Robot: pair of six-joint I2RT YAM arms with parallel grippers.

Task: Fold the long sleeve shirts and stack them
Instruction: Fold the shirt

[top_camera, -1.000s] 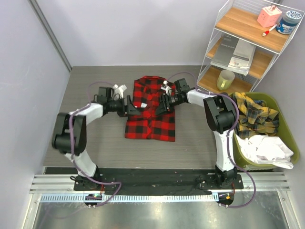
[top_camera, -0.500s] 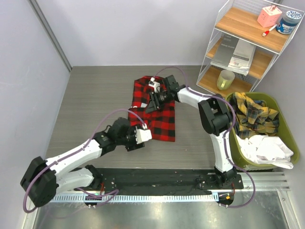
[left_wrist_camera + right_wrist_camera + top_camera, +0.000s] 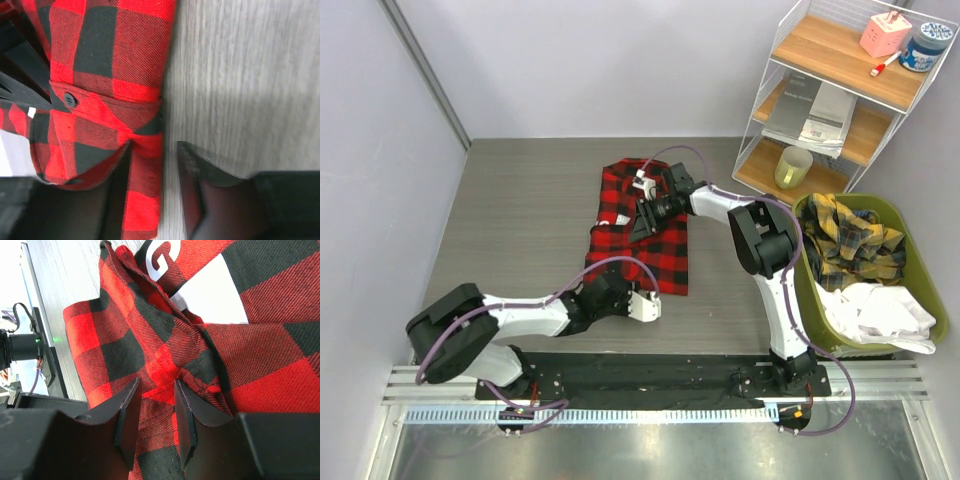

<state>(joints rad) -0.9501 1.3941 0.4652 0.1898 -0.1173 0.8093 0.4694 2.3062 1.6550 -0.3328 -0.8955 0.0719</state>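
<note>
left gripper (image 3: pixel 154 150): jaws spread, straddling the near hem edge of the red-and-black flannel shirt (image 3: pixel 642 255); bare table (image 3: pixel 520 210) shows between cloth and one finger. left arm lies low along the near table, forearm running right to that hem. right gripper (image 3: pixel 156 385): jaws part open, around a bunched ridge of shirt beside its white patch (image 3: pixel 210 300). right arm rises from base, elbow bent, forearm reaching left over the shirt's middle. shirt lies mid-table.
</note>
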